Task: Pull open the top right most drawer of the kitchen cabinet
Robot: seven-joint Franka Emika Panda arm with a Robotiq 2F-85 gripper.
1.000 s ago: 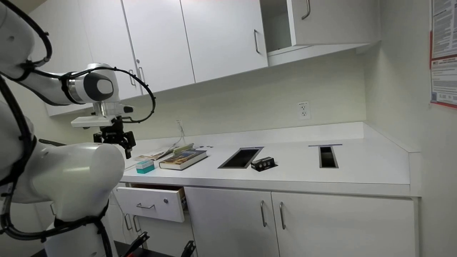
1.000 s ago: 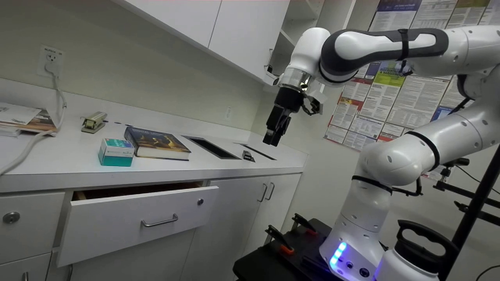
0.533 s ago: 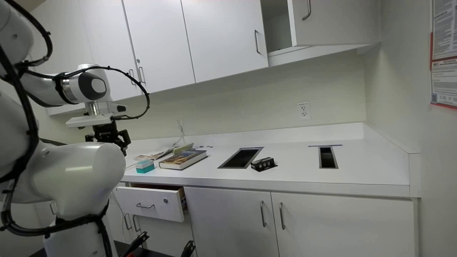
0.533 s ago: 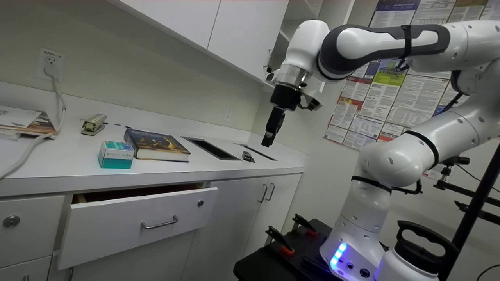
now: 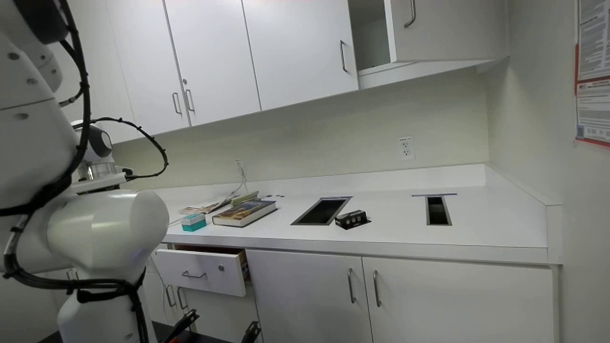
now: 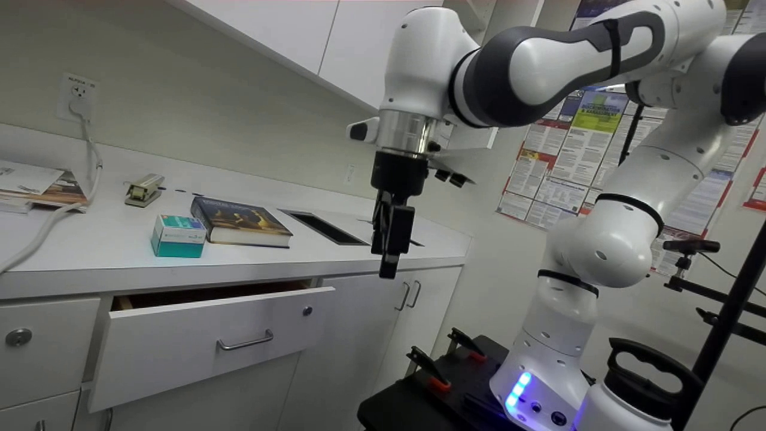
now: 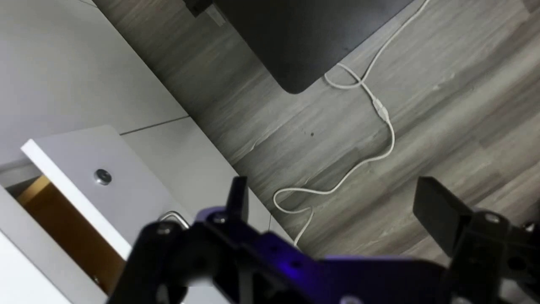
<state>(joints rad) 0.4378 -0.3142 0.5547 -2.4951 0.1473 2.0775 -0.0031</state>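
The drawer (image 5: 164, 271) with a white front and silver bar handle (image 6: 245, 343) stands partly pulled out of the white kitchen cabinet (image 5: 305, 295) in both exterior views. Its tan inside shows through the gap at the top. In the wrist view the drawer (image 7: 126, 185) is at the lower left, its handle partly hidden behind a finger. My gripper (image 7: 333, 190) is open and empty, with floor between its fingers. In an exterior view the gripper (image 6: 389, 269) points down, apart from the drawer, to the right of its front. My arm hides it in an exterior view.
On the countertop (image 5: 429, 238) are a teal-and-white box (image 6: 178, 236), a book (image 6: 242, 221), a stapler (image 6: 143, 190), a small black box (image 5: 351, 219) and cut-out openings. A black table (image 7: 312, 33) bears the arm. A white cable (image 7: 337, 185) lies on the floor.
My arm has swung away from the counter's far end, and the gripper has lowered and moved nearer the drawer's side. It has gone behind the arm in an exterior view. The drawer has not moved.
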